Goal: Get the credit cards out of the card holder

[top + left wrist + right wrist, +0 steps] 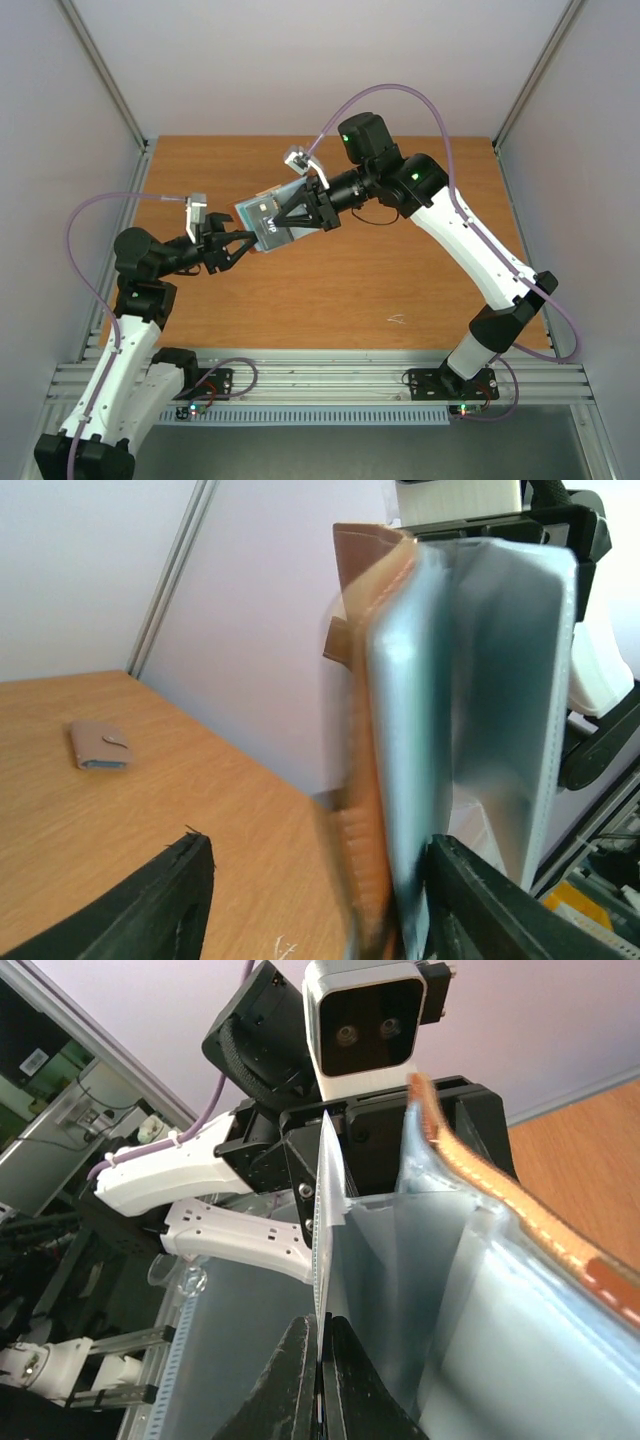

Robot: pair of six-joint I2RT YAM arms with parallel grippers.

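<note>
Right gripper (320, 1355); left gripper (238, 248) — one card holder (258, 212)

- Card holder (276, 226) hangs in the air over the left-middle of the table (420, 270), opened out, between the two grippers.
- Credit cards (264, 213) sit inside the holder's sleeves, faces up.
- Right gripper (306, 214) at the holder's far-right side, fingers pinched together on one inner sleeve.
- Left gripper (238, 247) at the holder's near-left edge, jaws apart: one finger just beside that edge, the other well off it.
- Small folded wallet (100, 746) flat on the table, well apart from the held holder, to its left from the left wrist.
</note>
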